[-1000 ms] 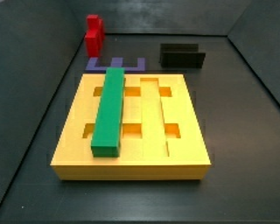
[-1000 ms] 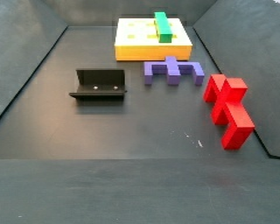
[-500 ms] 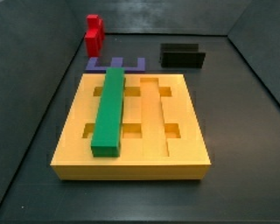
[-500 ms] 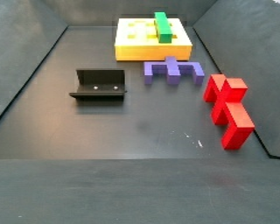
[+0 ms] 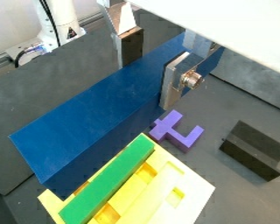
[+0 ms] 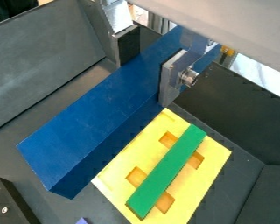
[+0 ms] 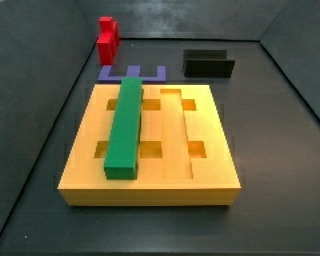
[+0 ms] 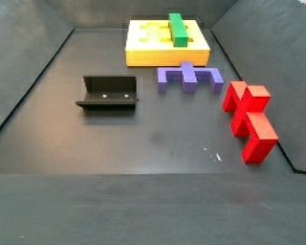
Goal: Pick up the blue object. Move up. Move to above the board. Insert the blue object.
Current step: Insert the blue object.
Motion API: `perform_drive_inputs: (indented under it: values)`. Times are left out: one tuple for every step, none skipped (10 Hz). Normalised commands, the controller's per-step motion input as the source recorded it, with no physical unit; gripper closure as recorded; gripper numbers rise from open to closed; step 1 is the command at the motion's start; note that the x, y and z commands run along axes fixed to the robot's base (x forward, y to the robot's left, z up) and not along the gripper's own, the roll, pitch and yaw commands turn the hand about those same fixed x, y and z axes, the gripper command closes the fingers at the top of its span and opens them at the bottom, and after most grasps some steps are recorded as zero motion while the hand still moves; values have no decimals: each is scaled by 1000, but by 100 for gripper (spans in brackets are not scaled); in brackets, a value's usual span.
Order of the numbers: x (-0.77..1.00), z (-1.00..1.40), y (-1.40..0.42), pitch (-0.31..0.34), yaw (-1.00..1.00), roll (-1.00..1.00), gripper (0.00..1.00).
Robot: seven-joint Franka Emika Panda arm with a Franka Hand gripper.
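Note:
In both wrist views my gripper (image 5: pixel 149 74) (image 6: pixel 146 70) is shut on the blue object (image 5: pixel 90 122) (image 6: pixel 90 131), a long straight blue bar clamped near one end between the silver fingers (image 5: pixel 178 80). The bar hangs high over the floor, beside and partly over the board (image 5: pixel 184 188) (image 6: pixel 220 150). The board is a yellow slab with orange cut-outs, also in both side views (image 7: pixel 216 125) (image 8: pixel 149 43). A green bar (image 7: pixel 125 125) (image 8: pixel 179 29) (image 6: pixel 168 171) lies in one of its grooves. Neither the gripper nor the blue object shows in the side views.
A purple E-shaped piece (image 7: pixel 129 72) (image 8: pixel 187 77) (image 5: pixel 175 131) lies just off the board's end. Red pieces (image 8: pixel 249 120) (image 7: pixel 107 40) stand near a wall. The dark fixture (image 8: pixel 108 93) (image 7: pixel 208 64) (image 5: pixel 254 149) stands on the floor. Dark walls ring the floor.

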Motion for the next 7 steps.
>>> perform_drive_inputs:
  values:
    - [840, -329, -246, 211, -31, 90, 100]
    - [460, -860, -229, -53, -46, 121, 100]
    - [420, -920, -149, -134, 0, 66, 100]
    - [394, -931, -109, -130, 0, 63, 100]
    - [303, -900, 0, -120, 69, 84, 100]
    - [269, -894, 0, -96, 83, 113, 100]
    - [280, -891, 0, -99, 69, 113, 100]
